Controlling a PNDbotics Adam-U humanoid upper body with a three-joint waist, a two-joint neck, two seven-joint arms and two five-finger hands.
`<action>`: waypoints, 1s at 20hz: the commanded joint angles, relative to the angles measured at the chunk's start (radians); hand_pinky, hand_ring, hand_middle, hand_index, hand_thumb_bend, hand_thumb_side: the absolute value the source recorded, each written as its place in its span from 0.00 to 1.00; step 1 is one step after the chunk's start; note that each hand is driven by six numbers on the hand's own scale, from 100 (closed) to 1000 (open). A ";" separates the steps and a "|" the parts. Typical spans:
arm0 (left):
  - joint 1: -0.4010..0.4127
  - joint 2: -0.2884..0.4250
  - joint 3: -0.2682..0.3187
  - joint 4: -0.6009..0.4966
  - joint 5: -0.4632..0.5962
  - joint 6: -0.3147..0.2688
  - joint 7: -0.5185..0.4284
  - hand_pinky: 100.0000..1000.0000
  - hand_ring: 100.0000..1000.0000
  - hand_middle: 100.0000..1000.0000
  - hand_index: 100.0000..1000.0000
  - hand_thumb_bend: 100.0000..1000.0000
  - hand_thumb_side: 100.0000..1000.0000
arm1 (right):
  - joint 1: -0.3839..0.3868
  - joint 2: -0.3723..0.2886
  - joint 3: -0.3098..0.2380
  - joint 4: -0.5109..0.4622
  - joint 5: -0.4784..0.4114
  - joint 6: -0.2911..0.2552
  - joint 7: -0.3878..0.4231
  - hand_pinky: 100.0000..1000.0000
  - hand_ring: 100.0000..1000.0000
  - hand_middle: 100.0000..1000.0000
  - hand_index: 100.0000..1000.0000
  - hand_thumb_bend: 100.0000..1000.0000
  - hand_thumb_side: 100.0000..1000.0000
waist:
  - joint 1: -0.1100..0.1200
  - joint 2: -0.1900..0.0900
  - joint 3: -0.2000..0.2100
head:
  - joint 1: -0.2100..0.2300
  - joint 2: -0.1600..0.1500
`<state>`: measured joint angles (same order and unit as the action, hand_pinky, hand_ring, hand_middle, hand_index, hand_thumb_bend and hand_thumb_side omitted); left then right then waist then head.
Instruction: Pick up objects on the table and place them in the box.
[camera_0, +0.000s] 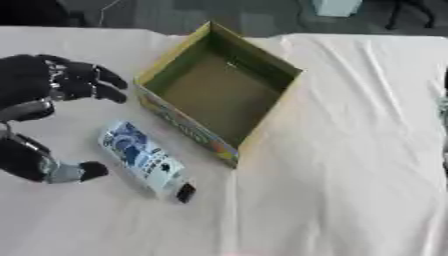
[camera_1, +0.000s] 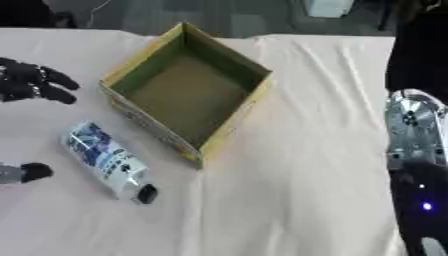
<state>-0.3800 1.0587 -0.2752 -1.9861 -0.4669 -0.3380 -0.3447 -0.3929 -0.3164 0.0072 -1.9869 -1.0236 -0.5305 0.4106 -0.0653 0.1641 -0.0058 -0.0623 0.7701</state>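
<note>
Stereo head pair looks down; both share box (camera_0: 219, 90).

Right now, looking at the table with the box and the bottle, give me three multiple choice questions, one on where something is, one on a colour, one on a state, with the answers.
1. Where does the blue and white bottle lie?
A. Inside the box
B. On the cloth, to the left of the box
C. In the left hand

2. What colour is the bottle's cap?
A. Black
B. Red
C. Yellow

3. What is the state of the cardboard box?
A. Closed with a lid
B. Holding the bottle
C. Open, with nothing seen inside

Answers:
1 B: the bottle rests on its side on the white tablecloth, between the box and the left hand, touching neither.
2 A: the small cap at the bottle's near end is black.
3 C: the top is open and only its bare brown floor shows.
</note>
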 joint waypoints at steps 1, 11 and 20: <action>-0.029 0.039 -0.014 -0.014 -0.001 0.001 -0.060 0.78 0.78 0.84 0.86 0.40 0.62 | -0.018 -0.023 0.000 -0.013 -0.006 0.004 0.001 0.23 0.39 0.44 0.66 0.00 0.88 | 0.009 -0.011 -0.005 | 0.006 0.000; -0.094 0.035 -0.049 -0.014 0.037 0.014 -0.207 0.77 0.82 0.85 0.86 0.41 0.62 | -0.033 -0.019 0.002 -0.013 -0.012 0.010 -0.007 0.23 0.39 0.44 0.66 0.00 0.88 | 0.016 -0.008 -0.018 | 0.008 0.000; -0.131 0.028 -0.062 -0.014 0.051 0.010 -0.230 0.76 0.81 0.82 0.86 0.41 0.62 | -0.045 -0.016 0.002 -0.013 -0.017 0.014 -0.013 0.23 0.39 0.44 0.66 0.00 0.88 | 0.021 -0.005 -0.028 | 0.008 0.000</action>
<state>-0.4970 1.0592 -0.3431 -1.9888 -0.4217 -0.3265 -0.5696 -0.4234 -0.3164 0.0115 -1.9869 -1.0379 -0.5186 0.4006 -0.0505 0.1706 -0.0318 -0.0609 0.7701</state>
